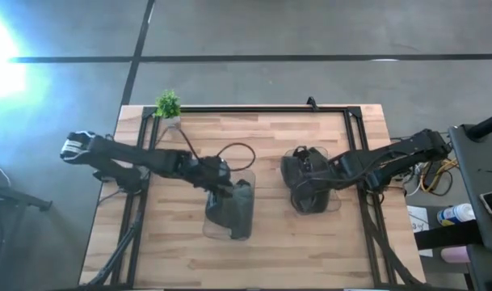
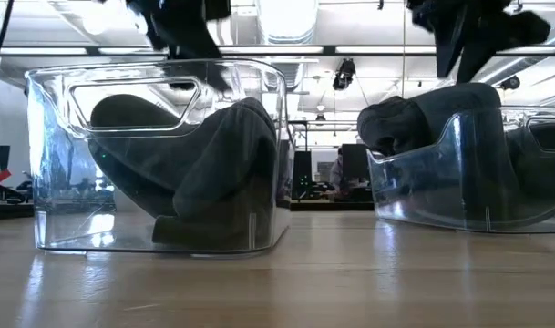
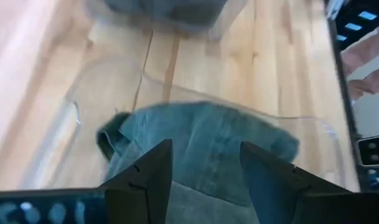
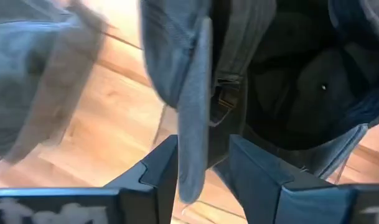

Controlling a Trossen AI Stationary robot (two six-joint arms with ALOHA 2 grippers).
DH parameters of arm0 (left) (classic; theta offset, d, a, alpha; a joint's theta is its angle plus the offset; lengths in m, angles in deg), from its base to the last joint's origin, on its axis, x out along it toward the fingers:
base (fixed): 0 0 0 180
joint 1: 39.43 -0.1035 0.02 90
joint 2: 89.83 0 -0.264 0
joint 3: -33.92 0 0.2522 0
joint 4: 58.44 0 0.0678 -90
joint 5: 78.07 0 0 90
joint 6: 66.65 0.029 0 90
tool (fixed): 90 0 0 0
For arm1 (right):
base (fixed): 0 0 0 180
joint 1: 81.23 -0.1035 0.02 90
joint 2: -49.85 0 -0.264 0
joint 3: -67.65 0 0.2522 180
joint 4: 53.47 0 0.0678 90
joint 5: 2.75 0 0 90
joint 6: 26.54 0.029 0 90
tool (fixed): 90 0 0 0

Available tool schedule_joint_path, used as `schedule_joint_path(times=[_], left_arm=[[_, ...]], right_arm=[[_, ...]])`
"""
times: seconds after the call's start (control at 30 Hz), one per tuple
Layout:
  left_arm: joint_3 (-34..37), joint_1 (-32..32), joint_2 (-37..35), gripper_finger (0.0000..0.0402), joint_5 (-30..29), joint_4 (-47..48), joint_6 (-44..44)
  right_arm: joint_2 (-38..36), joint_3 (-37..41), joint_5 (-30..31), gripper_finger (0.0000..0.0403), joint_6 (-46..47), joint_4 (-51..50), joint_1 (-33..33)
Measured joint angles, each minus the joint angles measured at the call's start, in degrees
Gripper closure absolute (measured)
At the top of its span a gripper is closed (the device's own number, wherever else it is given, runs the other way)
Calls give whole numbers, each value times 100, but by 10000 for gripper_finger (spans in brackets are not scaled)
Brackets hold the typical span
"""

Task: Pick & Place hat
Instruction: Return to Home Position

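Two clear plastic bins stand on the wooden table. The left bin (image 1: 229, 214) (image 2: 159, 155) holds a grey hat (image 3: 201, 137) that slumps against its wall. The right bin (image 1: 312, 194) (image 2: 468, 182) holds dark hats (image 2: 423, 114) piled above its rim. My left gripper (image 1: 226, 188) (image 3: 205, 177) is open just above the grey hat in the left bin. My right gripper (image 1: 326, 172) (image 4: 205, 174) is open over the right bin. A grey-blue hat's brim (image 4: 192, 118) stands between its fingers. My right gripper comes at the right bin's hats from above. The thin edge of the brim (image 4: 190, 162) runs down between its two fingers, close beside one finger (image 4: 161, 171) and apart from the other. I cannot tell whether it touches the brim.
A small green plant (image 1: 168, 105) stands at the table's far left corner. Black frame rails (image 1: 254, 109) run along the far edge and both sides. A cable (image 1: 233, 149) loops behind the left bin. Bare wood lies between the bins and along the near edge.
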Motion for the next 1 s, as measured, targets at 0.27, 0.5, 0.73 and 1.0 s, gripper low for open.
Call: schedule_joint_path(times=[0.27, 0.5, 0.73, 1.0], left_arm=[[-1354, -5, -635, 220, 0, 1262, 126], [-1790, -32, -1526, 220, -486, 1859, 27], [-1089, -31, -2816, 220, -1063, 2414, -684], [451, 8, -4137, 220, -1517, 1384, -1778]], right_arm=[[-32, -688, 1383, 252, -919, -16, -652], [-797, -780, 1710, 267, -299, -904, -1542], [-2127, 110, 2381, 291, 1004, -1624, -2487], [-2930, 802, 3229, 305, 1035, -371, -2527]])
